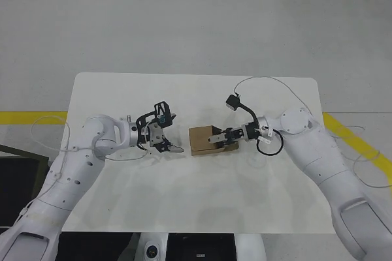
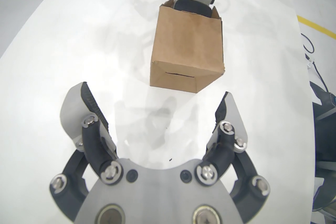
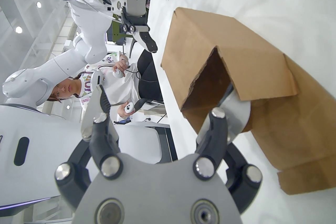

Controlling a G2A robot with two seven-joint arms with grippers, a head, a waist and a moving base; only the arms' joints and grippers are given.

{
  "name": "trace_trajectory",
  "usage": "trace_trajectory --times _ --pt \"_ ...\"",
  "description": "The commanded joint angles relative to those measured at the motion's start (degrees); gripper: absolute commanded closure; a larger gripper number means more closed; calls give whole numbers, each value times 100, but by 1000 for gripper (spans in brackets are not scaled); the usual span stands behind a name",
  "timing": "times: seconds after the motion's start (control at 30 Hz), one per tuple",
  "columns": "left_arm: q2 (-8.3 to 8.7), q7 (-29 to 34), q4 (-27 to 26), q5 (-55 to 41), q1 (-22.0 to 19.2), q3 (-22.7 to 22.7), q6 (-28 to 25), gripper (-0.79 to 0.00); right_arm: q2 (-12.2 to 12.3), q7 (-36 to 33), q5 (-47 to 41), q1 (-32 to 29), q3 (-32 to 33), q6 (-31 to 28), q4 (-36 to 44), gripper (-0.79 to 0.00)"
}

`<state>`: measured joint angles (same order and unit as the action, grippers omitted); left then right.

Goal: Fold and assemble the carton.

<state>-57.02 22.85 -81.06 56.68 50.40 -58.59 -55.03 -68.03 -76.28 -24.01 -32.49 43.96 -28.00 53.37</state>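
The carton (image 1: 204, 139) lies on its side at the middle of the bench (image 1: 117, 202), one end closed with a slot in it, the other open with loose flaps; it looks light, thin card, stiff across its panels but apt to bend at creases, crush under a hard pinch and slide on the smooth top; best taken by a wall at the open mouth and braced at the closed end; the right claw (image 1: 220, 138) is spread, one finger inside that mouth; the left claw (image 2: 155, 93) hangs spread near the closed end.
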Motion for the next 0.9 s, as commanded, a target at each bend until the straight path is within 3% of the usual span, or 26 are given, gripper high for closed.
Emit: trace_trajectory --times 0.0,0.13,0.17,0.23,0.3,0.33,0.6,0.87 --pt "-6 -134 -16 97 20 21 -8 -785 63 -41 79 -29 121 41 122 -705" --pt "-34 -422 -11 196 55 83 77 -785 172 -128 292 -92 307 245 433 -656" --pt "-45 -476 -2 204 58 110 98 -785 199 -150 326 -113 357 288 515 -600" --pt "-68 -566 12 214 58 170 154 -785 256 -207 478 -140 446 397 661 -354" --pt "-94 -653 19 195 61 232 213 -785 313 -281 664 -161 525 523 813 -172" --pt "-105 -679 18 202 63 262 250 -785 341 -310 747 -175 565 596 894 0" --pt "-154 -1062 -102 773 185 379 676 -785 536 -351 1230 -311 930 862 1430 0" --pt "-184 -1659 -80 1337 356 455 926 -785 536 -351 1230 -311 930 862 1430 0"
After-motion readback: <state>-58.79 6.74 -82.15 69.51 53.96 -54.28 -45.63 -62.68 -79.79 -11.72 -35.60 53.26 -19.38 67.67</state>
